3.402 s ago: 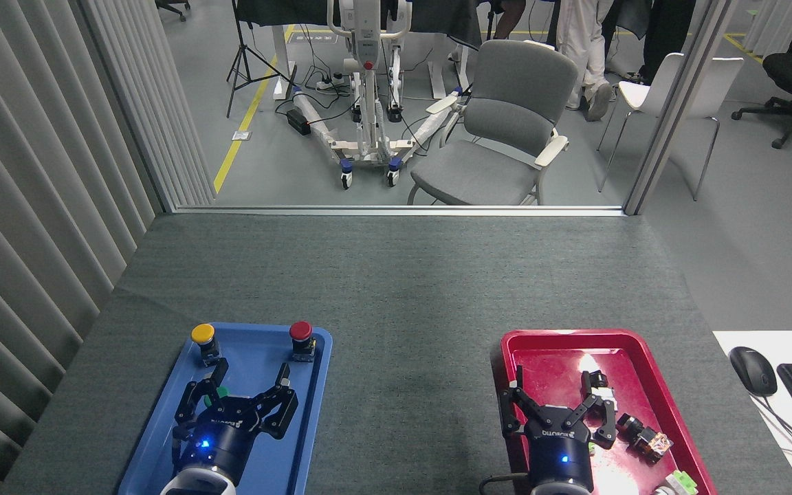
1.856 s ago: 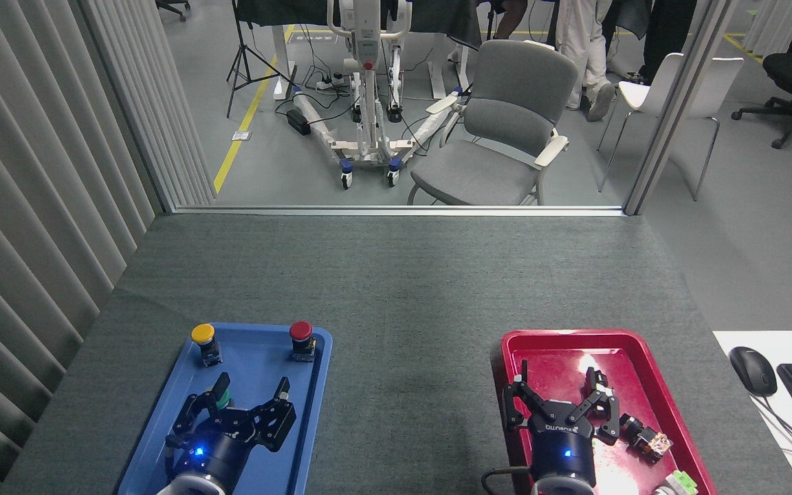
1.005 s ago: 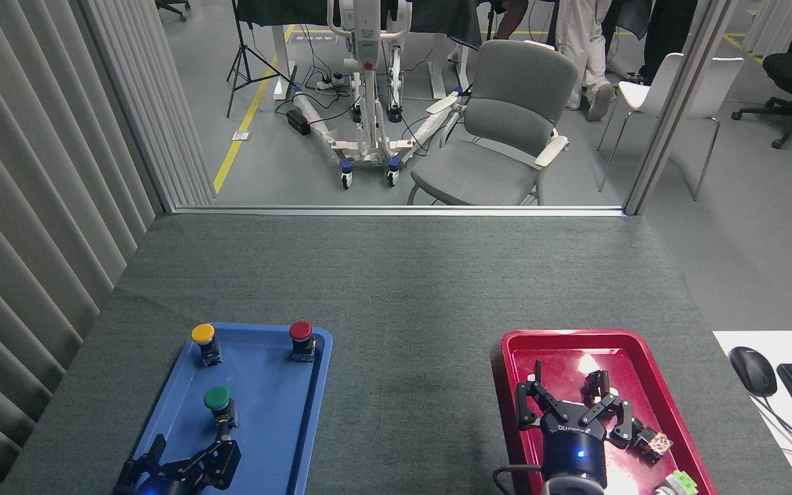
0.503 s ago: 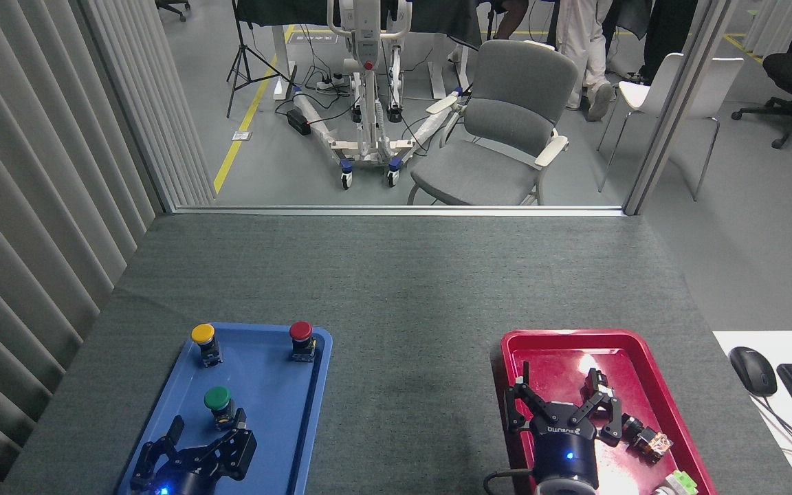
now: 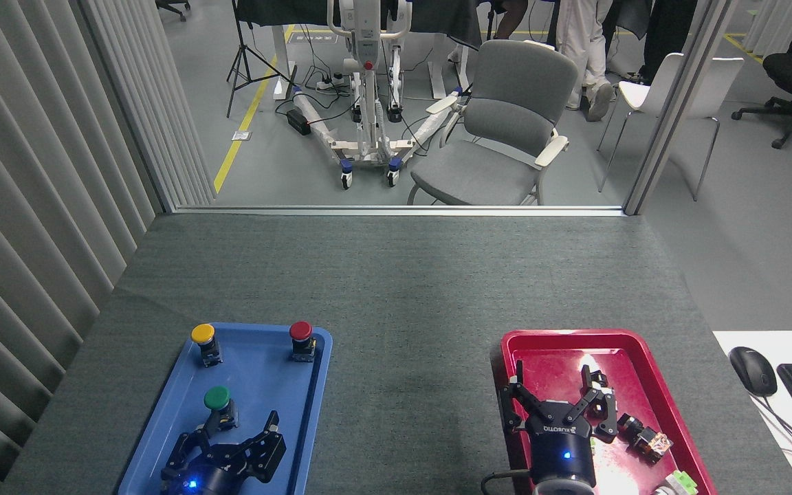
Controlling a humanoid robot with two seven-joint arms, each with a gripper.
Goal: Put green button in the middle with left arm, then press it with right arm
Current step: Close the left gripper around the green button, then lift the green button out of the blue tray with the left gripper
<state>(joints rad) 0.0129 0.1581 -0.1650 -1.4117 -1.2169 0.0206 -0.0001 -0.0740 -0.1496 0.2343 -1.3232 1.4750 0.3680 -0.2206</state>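
Three glossy mushroom-capped buttons, the green button (image 5: pixel 217 398) included, on smooth blue tray (image 5: pixel 162 426).

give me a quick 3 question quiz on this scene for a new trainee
1. True or false: the green button already sits on the bare middle of the table.
2. Which buttons stand along the far end of the blue tray? A) yellow and red B) green and red C) yellow and green
3. Fill in: the right gripper hovers over the ___ tray.

Key
1. False: it stands in the blue tray, just ahead of the open left gripper.
2. A: the yellow button and red button.
3. Red: its fingers are spread above the red tray.
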